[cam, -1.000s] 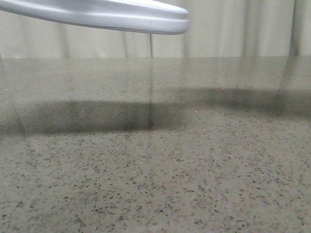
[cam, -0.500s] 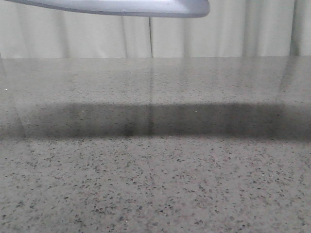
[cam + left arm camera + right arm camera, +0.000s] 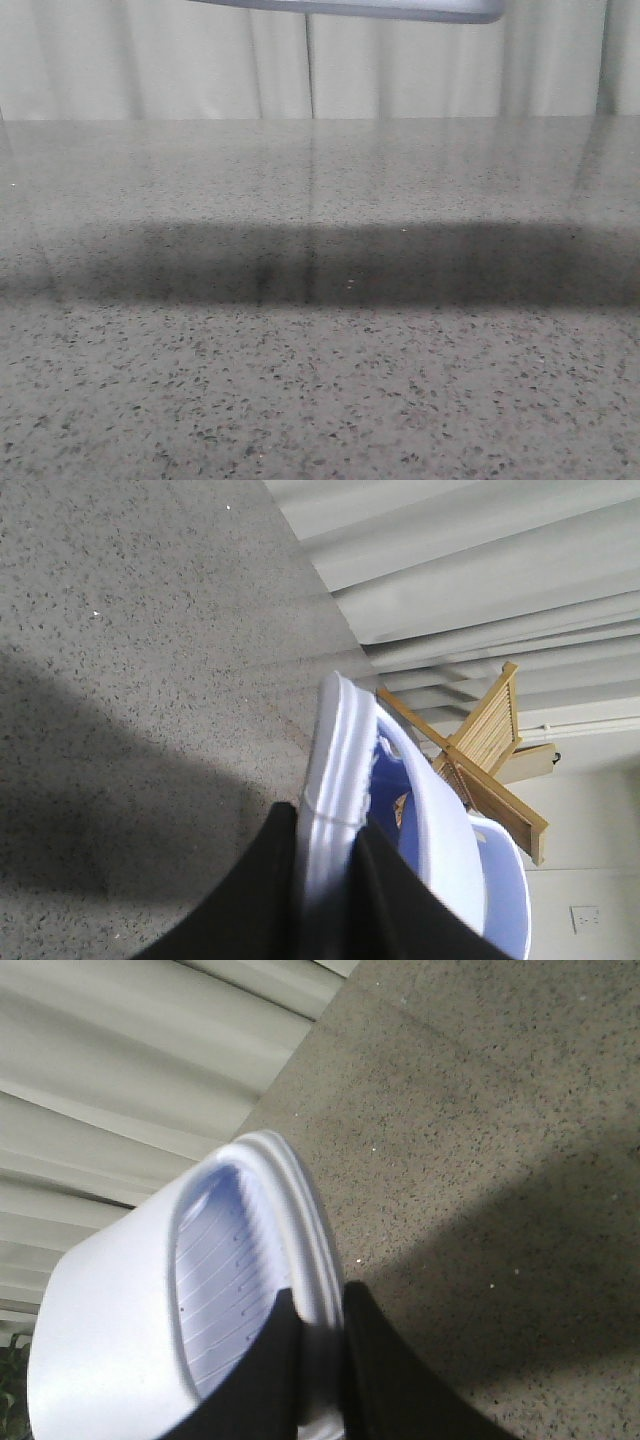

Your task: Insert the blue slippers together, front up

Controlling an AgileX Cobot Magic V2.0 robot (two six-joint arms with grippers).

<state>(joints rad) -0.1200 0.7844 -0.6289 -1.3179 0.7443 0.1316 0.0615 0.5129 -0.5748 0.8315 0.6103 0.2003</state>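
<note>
My left gripper (image 3: 325,825) is shut on the sole edge of one pale blue slipper (image 3: 340,750) and holds it in the air above the table; its strap and a second pale blue rim show beside it. My right gripper (image 3: 318,1310) is shut on the sole edge of the other pale blue slipper (image 3: 225,1250), also held in the air, its ribbed footbed and wide strap in view. In the front view only the underside of a slipper (image 3: 400,8) shows at the top edge; neither gripper shows there.
A grey speckled table (image 3: 320,380) fills the front view, with a wide shadow band across its middle. Pale curtains (image 3: 200,60) hang behind it. A wooden folding frame (image 3: 480,750) stands beyond the table in the left wrist view.
The slipper at the top of the front view has moved right and upward, now nearly out of frame. The two shadows on the table have merged into one wide band.
</note>
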